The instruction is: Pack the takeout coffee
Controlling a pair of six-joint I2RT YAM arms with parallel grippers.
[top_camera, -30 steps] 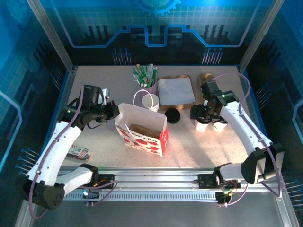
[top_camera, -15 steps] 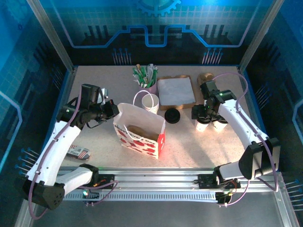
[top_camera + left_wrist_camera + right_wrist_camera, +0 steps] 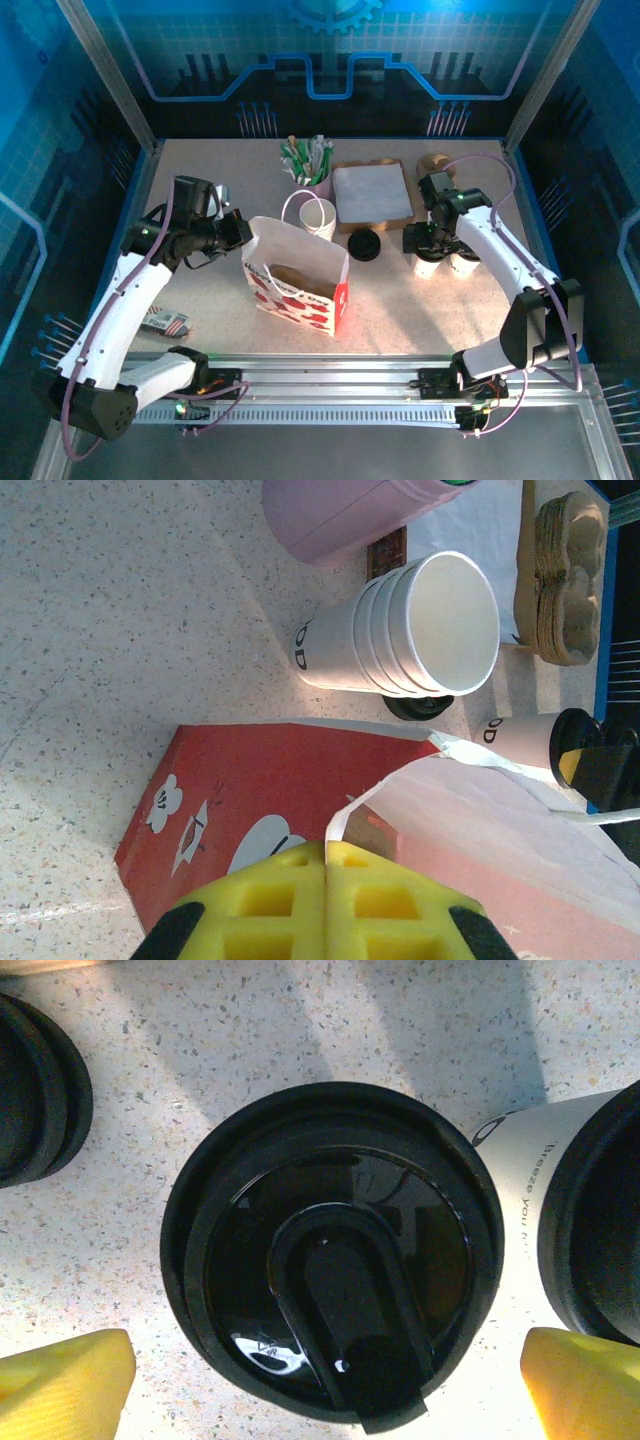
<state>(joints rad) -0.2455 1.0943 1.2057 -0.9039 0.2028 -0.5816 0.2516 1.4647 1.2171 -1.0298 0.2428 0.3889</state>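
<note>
The right gripper (image 3: 430,243) is being hung straight over the takeout coffee (image 3: 427,267). The cup is standing upright on the worktop (image 3: 420,310) at centre right of the overhead frame, just beside a second lidded cup (image 3: 463,264). In the right wrist view the yellow fingers (image 3: 62,1372) are being held wide apart at the lower corners with nothing gripped. The black lid (image 3: 335,1260) is sitting squarely between them.

At centre left of the overhead frame, the rim of the gift bag (image 3: 300,275) is being pinched by the left gripper (image 3: 236,232), pads pressed together, and the mouth is being offered open.

The step in hand looks like the descent for the grasp. It is best done straight down, with the fingers being taken past the lid to the paper wall below it. The neighbouring cup is crowding the finger at lower right, so that side is being flagged for care. A light squeeze is being advised, since a paper wall would probably buckle and the lid could pop. The cup should be lifted upright, because the bag is standing well apart from it.
</note>
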